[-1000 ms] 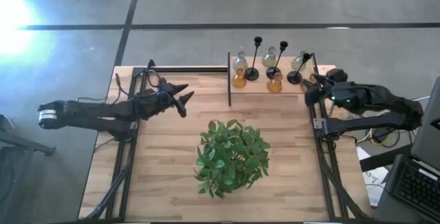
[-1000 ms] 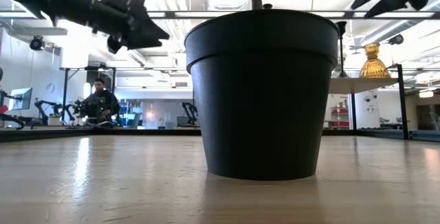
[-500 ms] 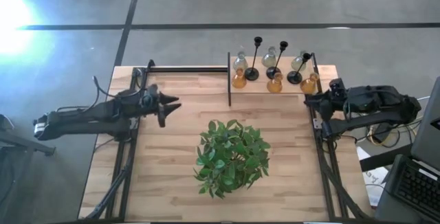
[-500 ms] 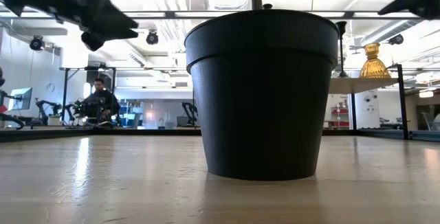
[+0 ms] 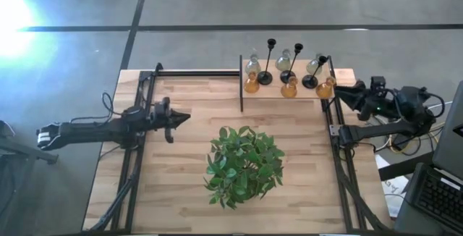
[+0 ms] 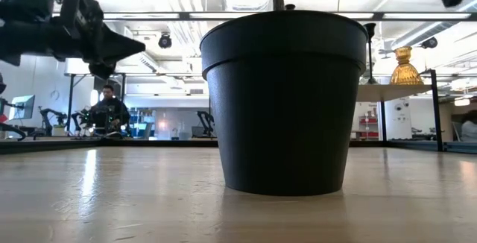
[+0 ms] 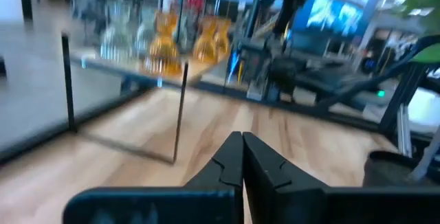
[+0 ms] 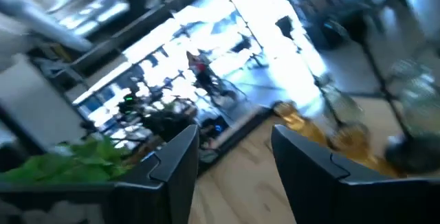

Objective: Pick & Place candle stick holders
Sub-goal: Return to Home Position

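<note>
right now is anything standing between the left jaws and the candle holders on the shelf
Only the shelf's thin black end frame: it stands upright across the straight line from the left jaws to the candle holders. The plant sits off to one side of that line, so it does not block it.

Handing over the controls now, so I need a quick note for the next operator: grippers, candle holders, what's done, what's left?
Left gripper: shut, empty, above the left side of the table.
Right gripper: open, empty, at the table's right edge beside the shelf.
Candle holders: all nine stand on the shelf, three black, three amber, three clear.
Done: the placing, by the look of it.
Left: probably only parking both arms. The plant stands mid-table.
</note>
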